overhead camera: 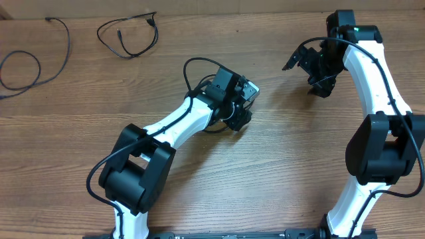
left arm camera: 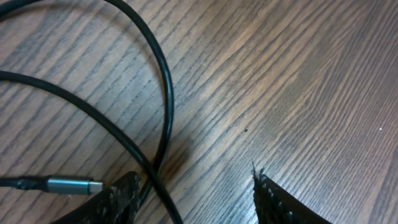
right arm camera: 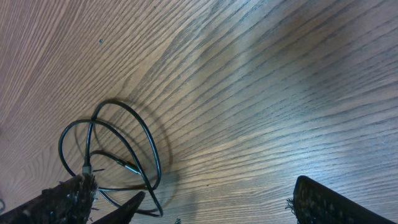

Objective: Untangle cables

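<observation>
Three thin black cables lie apart on the wooden table. One cable loops out from under my left wrist. In the left wrist view this cable curves down and crosses itself close beside the left fingertip. Its silver plug lies just outside that finger. My left gripper sits low over the table, its jaws apart around the cord without pinching it. My right gripper hangs wide open over bare wood. In the right wrist view a coiled cable lies past its left finger.
A second cable is coiled at the back left. A third cable loops at the far left edge. Thicker black wires run along both white arms.
</observation>
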Controlling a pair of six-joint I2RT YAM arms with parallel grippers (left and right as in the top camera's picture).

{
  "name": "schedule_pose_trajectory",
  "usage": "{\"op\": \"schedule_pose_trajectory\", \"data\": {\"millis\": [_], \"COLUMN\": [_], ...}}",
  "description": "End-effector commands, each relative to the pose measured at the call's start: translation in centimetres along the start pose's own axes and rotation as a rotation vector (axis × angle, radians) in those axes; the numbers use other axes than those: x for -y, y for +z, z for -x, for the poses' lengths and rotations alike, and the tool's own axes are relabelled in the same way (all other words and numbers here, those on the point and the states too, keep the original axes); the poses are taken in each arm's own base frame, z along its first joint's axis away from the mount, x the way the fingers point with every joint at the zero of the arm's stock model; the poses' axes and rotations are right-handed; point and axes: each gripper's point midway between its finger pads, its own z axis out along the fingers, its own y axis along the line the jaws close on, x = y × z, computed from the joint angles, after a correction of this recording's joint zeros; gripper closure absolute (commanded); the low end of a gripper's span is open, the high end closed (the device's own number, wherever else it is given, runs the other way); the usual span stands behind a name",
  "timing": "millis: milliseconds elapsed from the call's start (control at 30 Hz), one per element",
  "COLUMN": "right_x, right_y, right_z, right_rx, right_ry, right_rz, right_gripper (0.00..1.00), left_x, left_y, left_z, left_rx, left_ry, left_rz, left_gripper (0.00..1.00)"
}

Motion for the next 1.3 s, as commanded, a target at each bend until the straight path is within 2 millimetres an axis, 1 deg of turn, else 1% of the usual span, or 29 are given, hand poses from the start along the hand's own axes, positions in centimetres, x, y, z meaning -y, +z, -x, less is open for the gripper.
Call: {"op": "schedule_pose_trajectory", "data": {"millis": [0, 100, 233, 267, 333, 367, 567, 600, 700, 767, 800, 867, 933, 1033, 1100, 1167, 1267], "right_x": [-1.0, -1.0, -1.0, -1.0, -1.0, -1.0, -1.0, -1.0, -1.0, -1.0, -1.0, -1.0, -1.0, -1.0, -1.0, -1.0, -1.0], "right_y": [-2.1, -2.1, -2.1, -2.1, -2.1, -2.1, -2.1, -2.1, -2.1, -2.1, -2.1, -2.1, -2.1, -2.1, -2.1, -2.1, -2.1], "right_z": [0.5, 0.5, 0.5, 0.5, 0.5, 0.5, 0.5, 0.5, 0.5, 0.5, 0.5, 0.5, 0.5, 0.5, 0.5, 0.5, 0.5], "right_rx": [0.051, 0.051, 0.051, 0.051, 0.051, 0.051, 0.051, 0.051, 0.051, 0.051, 0.051, 0.051, 0.051, 0.051, 0.051, 0.051, 0.051], "right_ry": [-0.021, -0.021, -0.021, -0.021, -0.021, -0.021, -0.021, -0.021, -0.021, -0.021, -0.021, -0.021, -0.021, -0.021, -0.021, -0.021, -0.021], "right_rz": [0.036, 0.036, 0.036, 0.036, 0.036, 0.036, 0.036, 0.036, 0.036, 0.036, 0.036, 0.036, 0.036, 0.036, 0.036, 0.036, 0.036], "right_gripper": [0.0, 0.0, 0.0, 0.0, 0.0, 0.0, 0.0, 0.0, 0.0, 0.0, 0.0, 0.0, 0.0, 0.0, 0.0, 0.0, 0.0], "left_x": [-0.7, -2.2, -2.6, -2.6, -2.6, -2.7, -2.6, -2.7, -2.7, -2.7, -2.8, -3.5, -5.0, -6.8, -7.3, -7.7, -8.3], "left_y": [0.3, 0.5, 1.4, 1.7, 2.1, 2.2, 2.3, 2.3, 2.3, 2.3, 2.3, 2.1, 1.1, -1.6, -4.0, -6.9, -11.8], "left_z": [-0.4, -1.4, -2.2, -2.4, -2.8, -2.9, -3.1, -3.1, -3.3, -3.3, -3.4, -3.8, -4.3, -4.6, -4.3, -3.9, -3.7], "left_rx": [-0.016, -0.058, -0.083, -0.089, -0.099, -0.103, -0.11, -0.111, -0.118, -0.12, -0.122, -0.141, -0.179, -0.219, -0.217, -0.202, -0.175], "left_ry": [0.015, 0.009, 0.003, 0.003, 0.0, -0.001, -0.002, 0.014, 0.037, 0.036, 0.035, 0.033, 0.025, 0.008, -0.005, -0.021, -0.054], "left_rz": [0.052, 0.132, 0.141, 0.14, 0.137, 0.137, 0.134, 0.135, 0.134, 0.134, 0.138, 0.175, 0.267, 0.373, 0.407, 0.439, 0.489], "left_gripper": [0.4, 0.41, 0.41, 0.45, 0.6, 0.63, 0.62, 0.64, 0.78, 0.93, 0.96, 0.96, 0.96, 0.96, 0.96, 0.96, 0.96]}}
